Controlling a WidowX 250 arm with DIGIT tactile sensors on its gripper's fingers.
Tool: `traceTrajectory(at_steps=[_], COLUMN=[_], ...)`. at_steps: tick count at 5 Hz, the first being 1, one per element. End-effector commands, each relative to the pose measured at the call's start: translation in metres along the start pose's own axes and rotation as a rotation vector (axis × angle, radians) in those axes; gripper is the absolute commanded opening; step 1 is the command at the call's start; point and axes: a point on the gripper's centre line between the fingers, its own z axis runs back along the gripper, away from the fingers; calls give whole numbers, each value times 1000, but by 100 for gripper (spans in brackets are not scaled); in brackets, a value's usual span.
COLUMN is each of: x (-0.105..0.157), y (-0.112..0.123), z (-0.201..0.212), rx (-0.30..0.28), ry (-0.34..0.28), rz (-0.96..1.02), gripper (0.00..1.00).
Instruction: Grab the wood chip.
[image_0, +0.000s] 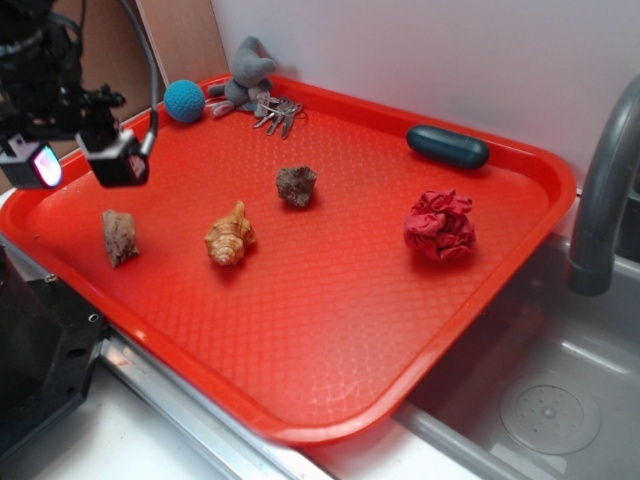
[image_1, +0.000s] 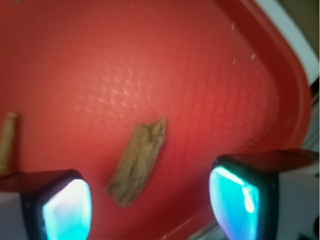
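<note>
Two spread pads of the empty tool (image_1: 150, 200) hover above the wood chip (image_1: 137, 162) lying near the red tray's (image_0: 330, 330) left edge; descend straight, bracketing its narrow width before closing.

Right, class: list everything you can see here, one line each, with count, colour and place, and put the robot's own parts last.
tray: one, red, over the sink edge
wood chip: one, pale tan, tray's left side
seashell: one, orange-tan, right of the chip
rock: one, dark brown, tray middle
crumpled cloth: one, red, right side
capsule-shaped thing: one, dark teal, back right
ball: one, blue, back left
plush toy: one, grey, back rim
keys: one bunch, metal, beside the toy
tap: one, grey, right edge
tool: one, black, open above the chip
</note>
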Motion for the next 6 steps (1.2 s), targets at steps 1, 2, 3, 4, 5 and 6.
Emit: traceTrajectory(at_steps=[1, 2, 3, 4, 5, 6], x=[-4, 4, 8, 7, 5, 5], y=[-9, -15, -22, -26, -37, -45], z=[-37, -51, -55, -41, -6, 40], rx=[-48, -30, -11, -9, -6, -72], ry=[-13, 21, 35, 34, 7, -20], rz=[-30, -51, -41, -79, -179, -407], gripper=[100, 100, 0, 0, 0, 0])
